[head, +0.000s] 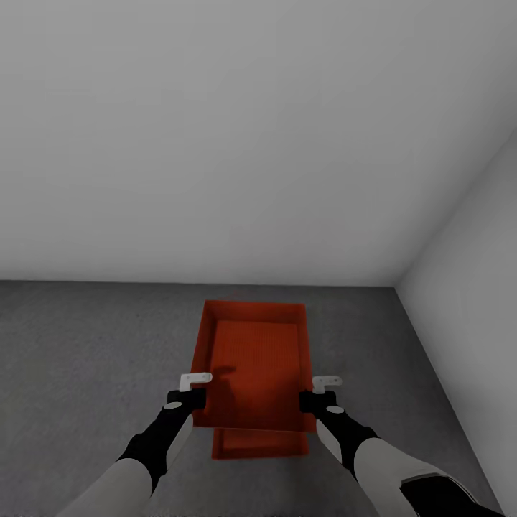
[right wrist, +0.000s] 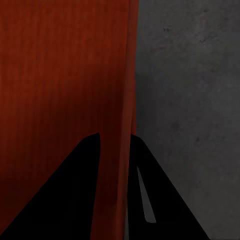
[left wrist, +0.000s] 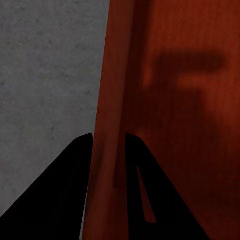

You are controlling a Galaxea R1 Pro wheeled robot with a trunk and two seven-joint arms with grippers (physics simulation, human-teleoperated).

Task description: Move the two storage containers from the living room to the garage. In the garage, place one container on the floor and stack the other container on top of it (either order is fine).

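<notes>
So the robot is standing in a bare corner with grey walls [head: 215,143], holding an orange-red bin [head: 255,362] out in front of it over the dark concrete floor [head: 86,345]. The left gripper [head: 192,389] is pinched on the bin's left wall, one finger [left wrist: 65,195] outside and one inside. The right gripper [head: 322,393] does the same on the right wall, fingers [right wrist: 70,195] squeezing the thin rim. The second bin [head: 260,444] sits on the floor just below, mostly hidden under the held one.
</notes>
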